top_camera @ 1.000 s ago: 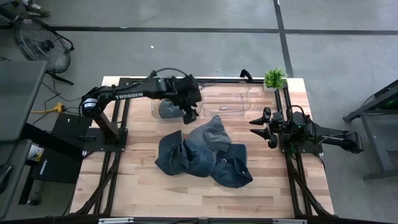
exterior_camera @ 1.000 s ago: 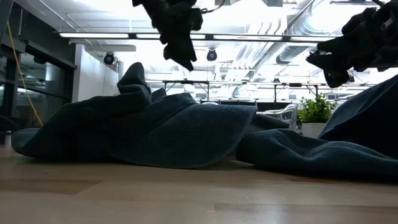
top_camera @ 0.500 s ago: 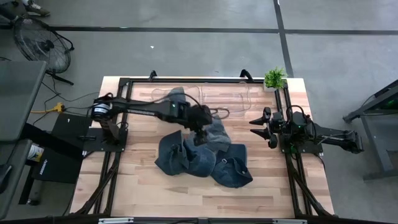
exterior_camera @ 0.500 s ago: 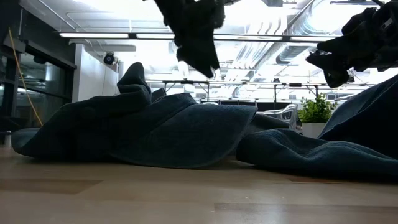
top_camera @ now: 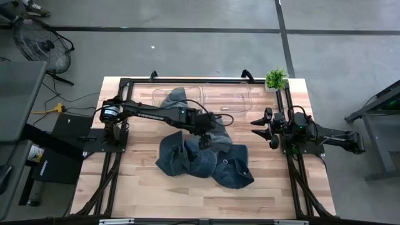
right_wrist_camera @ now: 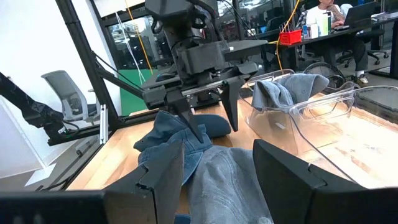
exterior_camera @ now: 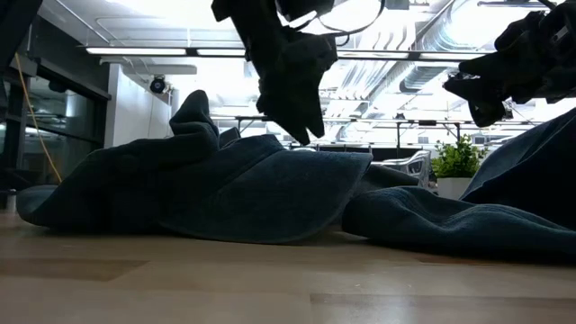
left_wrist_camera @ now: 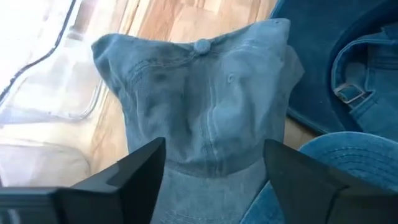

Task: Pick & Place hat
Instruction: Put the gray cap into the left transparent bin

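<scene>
The left claw (top_camera: 205,134), fingers spread and grasping nothing, hangs just above the pale denim hat (left_wrist_camera: 205,106) atop the pile, so this looks like the reach; next, descend and clench.

readable text: "TROSSEN", white letters | on: dark left robot arm link (top_camera: 152,115), high view | other views: no legible text, labels or numbers | hats, clear plastic bin, wooden table: no markings readable
</scene>
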`<state>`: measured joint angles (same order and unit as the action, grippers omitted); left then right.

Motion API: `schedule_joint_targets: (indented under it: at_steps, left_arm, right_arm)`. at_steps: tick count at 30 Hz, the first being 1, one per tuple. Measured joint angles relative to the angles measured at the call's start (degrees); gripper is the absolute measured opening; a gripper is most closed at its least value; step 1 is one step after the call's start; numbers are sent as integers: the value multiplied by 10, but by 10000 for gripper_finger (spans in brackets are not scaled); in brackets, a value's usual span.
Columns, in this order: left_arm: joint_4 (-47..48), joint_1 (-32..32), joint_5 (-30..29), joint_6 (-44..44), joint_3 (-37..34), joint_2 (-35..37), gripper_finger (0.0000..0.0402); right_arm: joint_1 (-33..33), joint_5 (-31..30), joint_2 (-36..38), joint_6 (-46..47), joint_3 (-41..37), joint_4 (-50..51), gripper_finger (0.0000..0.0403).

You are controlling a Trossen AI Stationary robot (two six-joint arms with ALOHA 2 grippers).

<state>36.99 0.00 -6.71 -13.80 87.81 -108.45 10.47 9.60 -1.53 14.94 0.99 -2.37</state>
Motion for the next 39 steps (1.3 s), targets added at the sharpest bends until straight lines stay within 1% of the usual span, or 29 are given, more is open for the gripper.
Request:
schedule_joint_targets:
  at_steps: [4, 6, 8, 12, 15, 17, 20, 23, 26, 29, 32, 34, 37, 39]
  left_arm:
    - [-3, 0, 7, 21, 0, 0, 324]
    - [-3, 0, 10, 31, 0, -2, 341]
    - [-12, 0, 8, 33, 0, -10, 349]
    - [-12, 0, 5, 31, 0, -13, 352]
    - [-18, 0, -16, 30, 1, -32, 352]
    - [1, 0, -14, 30, -3, -37, 352]
    - [-26, 0, 0, 27, 4, -44, 353]
    - [-5, 0, 6, 24, -3, -51, 353]
    - [-32, 0, 8, 15, 2, -58, 353]
    - [-23, 0, 6, 15, -1, -66, 353]
    - [-33, 0, 6, 15, 0, -62, 342]
    - [-30, 0, 6, 15, 0, -62, 324]
    - [-30, 0, 3, 15, 0, -63, 283]
    - [-29, 0, 2, 15, 0, -63, 249]
  right_arm:
    - [0, 0, 0, 0, 0, 0, 188]
    - [0, 0, 0, 0, 0, 0, 188]
    - [0, 0, 0, 0, 0, 0, 188]
    - [0, 0, 0, 0, 0, 0, 188]
    - [0, 0, 0, 0, 0, 0, 188]
    - [0, 0, 0, 0, 0, 0, 188]
    - [0, 0, 0, 0, 0, 0, 188]
    - [0, 0, 0, 0, 0, 0, 188]
    - [0, 0, 0, 0, 0, 0, 188]
    - [0, 0, 0, 0, 0, 1, 188]
    - [0, 0, 0, 0, 0, 0, 188]
    - [0, 0, 0, 0, 0, 0, 188]
    - [0, 0, 0, 0, 0, 0, 188]
    - [0, 0, 0, 0, 0, 0, 188]
